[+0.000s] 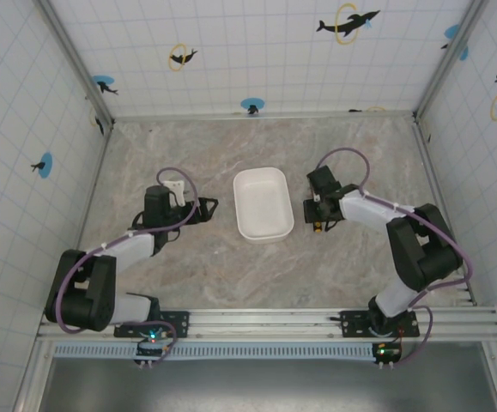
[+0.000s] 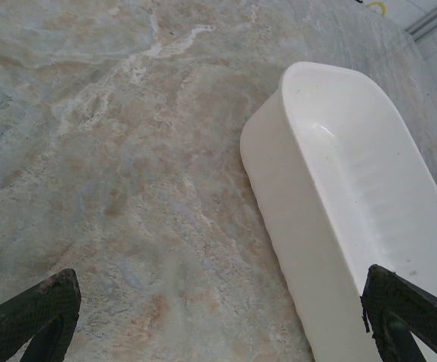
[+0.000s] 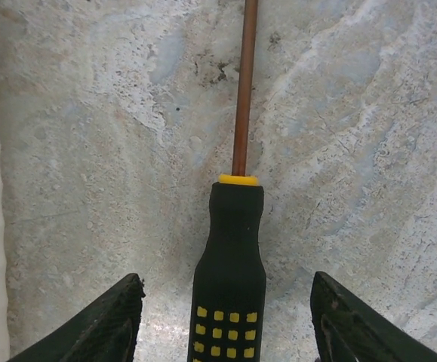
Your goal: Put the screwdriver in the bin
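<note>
Right wrist view: the screwdriver (image 3: 229,271) lies flat on the tabletop (image 3: 369,151), just beside the white bin (image 1: 263,202). The right tool (image 3: 228,309) is about half open around its black handle, not touching it. The left tool (image 2: 222,309) is open too, holding nothing.

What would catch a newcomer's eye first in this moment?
The white bin stands empty at the middle of the top view. In the right wrist view the screwdriver, its black handle dotted with yellow, lies lengthwise inside the open right gripper, with a gap on each side. The left gripper is open too, close beside the bin's wall.
</note>
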You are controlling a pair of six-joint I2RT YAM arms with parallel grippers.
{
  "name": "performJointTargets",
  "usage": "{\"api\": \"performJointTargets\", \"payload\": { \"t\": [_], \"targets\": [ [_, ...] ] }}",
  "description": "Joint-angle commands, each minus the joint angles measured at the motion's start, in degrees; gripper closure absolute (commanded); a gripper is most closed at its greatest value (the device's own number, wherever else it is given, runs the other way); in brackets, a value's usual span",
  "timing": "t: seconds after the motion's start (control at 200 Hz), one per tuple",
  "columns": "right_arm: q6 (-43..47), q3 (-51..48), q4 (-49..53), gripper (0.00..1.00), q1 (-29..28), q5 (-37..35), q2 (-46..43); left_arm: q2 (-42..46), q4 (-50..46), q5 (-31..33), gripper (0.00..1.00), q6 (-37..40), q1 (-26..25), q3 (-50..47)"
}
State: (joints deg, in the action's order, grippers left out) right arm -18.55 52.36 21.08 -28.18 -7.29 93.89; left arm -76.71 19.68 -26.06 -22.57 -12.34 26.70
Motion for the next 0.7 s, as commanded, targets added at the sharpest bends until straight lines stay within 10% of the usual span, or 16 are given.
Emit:
{"api": "performJointTargets", "payload": {
  "t": [0.0, 0.696],
  "targets": [
    [-0.1, 2.0, 2.0, 0.45, -0.4, -0.4, 1.5, 0.6, -2.7, 0.7, 0.02, 0.3, -0.4, 1.7],
    [-1.4, 3.5, 2.1, 0.95, 2.7, 7.3, 2.6, -0.1, -3.2, 0.7, 0.03, 0.7, -0.8, 2.4]
  ]
}}
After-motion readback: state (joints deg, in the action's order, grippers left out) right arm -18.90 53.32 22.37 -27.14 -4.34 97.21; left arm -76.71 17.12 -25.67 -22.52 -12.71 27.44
